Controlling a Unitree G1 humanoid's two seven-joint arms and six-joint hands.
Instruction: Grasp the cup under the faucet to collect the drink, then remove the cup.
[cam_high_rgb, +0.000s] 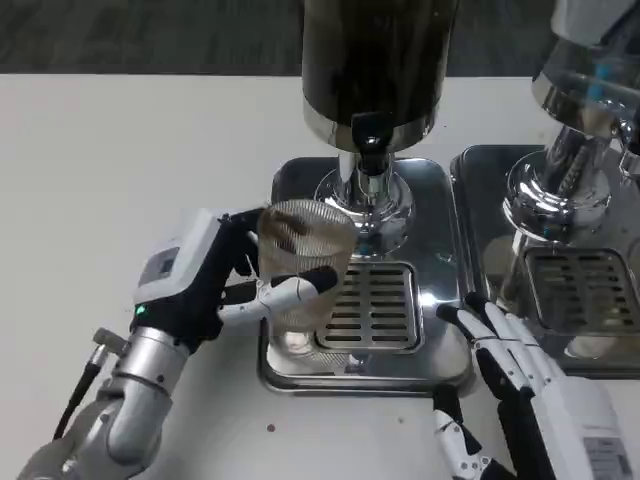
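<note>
Already our left hand (215, 285) grips the ribbed clear cup (300, 265) at its sides, over the drip tray's (440, 365) left edge; probably light, slick, crushable. Right hand (515, 355) hangs released.

Clear ribbed glass cup (300, 262) is tinted brown near the rim. Dark brown drink tank (378, 60) is fitted with a black faucet (371, 133). Chrome drip tray (395, 365) is slotted. White table (110, 170) is unpatterned.

Dispenser (378, 60) top and part of second dispenser (590, 90) beyond the frame
</note>
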